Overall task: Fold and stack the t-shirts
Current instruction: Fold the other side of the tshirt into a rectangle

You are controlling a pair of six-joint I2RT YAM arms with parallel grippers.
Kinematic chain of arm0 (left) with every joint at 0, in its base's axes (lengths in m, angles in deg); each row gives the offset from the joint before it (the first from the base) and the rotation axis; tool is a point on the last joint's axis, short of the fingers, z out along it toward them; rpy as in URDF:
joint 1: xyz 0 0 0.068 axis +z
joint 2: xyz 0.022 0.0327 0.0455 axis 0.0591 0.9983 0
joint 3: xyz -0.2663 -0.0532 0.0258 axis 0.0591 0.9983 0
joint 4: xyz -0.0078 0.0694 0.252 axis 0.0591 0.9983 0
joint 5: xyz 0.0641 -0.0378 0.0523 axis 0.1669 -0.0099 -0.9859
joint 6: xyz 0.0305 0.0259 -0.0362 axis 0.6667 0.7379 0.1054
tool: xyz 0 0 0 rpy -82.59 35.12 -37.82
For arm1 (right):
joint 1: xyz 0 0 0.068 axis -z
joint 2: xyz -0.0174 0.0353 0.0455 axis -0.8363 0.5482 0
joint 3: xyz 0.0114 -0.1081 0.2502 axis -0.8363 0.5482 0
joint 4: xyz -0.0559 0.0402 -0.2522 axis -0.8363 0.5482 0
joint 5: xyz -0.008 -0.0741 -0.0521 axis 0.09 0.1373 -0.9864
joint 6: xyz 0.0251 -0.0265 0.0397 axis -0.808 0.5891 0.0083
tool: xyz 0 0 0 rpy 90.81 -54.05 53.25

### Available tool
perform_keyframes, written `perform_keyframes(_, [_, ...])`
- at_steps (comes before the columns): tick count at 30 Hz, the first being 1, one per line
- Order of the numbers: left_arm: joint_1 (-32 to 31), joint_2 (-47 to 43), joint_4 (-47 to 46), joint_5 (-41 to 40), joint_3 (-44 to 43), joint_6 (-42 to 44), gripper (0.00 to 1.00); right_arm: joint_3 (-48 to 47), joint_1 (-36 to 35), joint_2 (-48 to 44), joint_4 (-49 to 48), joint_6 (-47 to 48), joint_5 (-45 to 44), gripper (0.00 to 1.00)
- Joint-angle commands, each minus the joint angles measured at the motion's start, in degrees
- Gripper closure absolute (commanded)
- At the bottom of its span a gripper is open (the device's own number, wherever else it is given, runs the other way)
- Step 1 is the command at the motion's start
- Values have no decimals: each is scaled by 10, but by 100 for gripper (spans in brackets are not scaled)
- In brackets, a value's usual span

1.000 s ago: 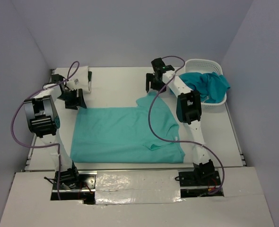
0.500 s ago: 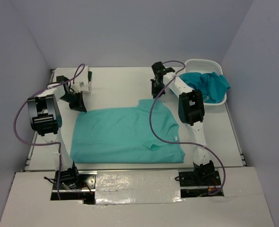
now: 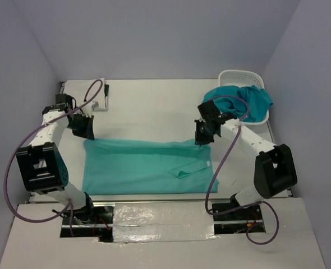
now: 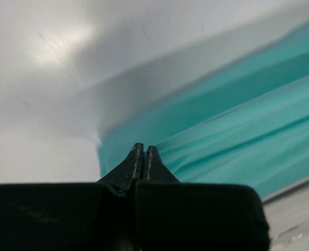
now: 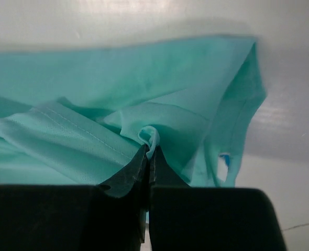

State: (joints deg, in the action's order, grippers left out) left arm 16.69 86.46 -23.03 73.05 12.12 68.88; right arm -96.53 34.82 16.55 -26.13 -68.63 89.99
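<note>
No legible text, brand, number or sign anywhere in these views. Only a small white tag [image 5: 223, 160] on an edge of the mint t-shirt [image 5: 118, 94], with a blue mark too blurred to read.

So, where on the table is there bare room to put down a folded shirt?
The far middle of the table is bare, between the white folded tee on the left and the basket on the right. The near half is crowded: the mint t-shirt covers it, with the left fingers and right fingers pinching its far edge.
</note>
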Motion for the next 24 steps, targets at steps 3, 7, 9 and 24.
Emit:
perform_keyframes(3, [6,-45,24,-77,127,70,100,127,-33,-53,-71,-58,-1,100])
perform_keyframes(7, [6,-48,8,-97,150,59,100,159,-41,-60,-101,-68,2,100])
perform_keyframes(9, [6,-48,-1,-104,150,55,100,157,-43,-43,-107,-62,-9,100])
perform_keyframes(24, [4,-116,-33,-92,202,66,98,187,-65,-34,-124,-69,-4,100])
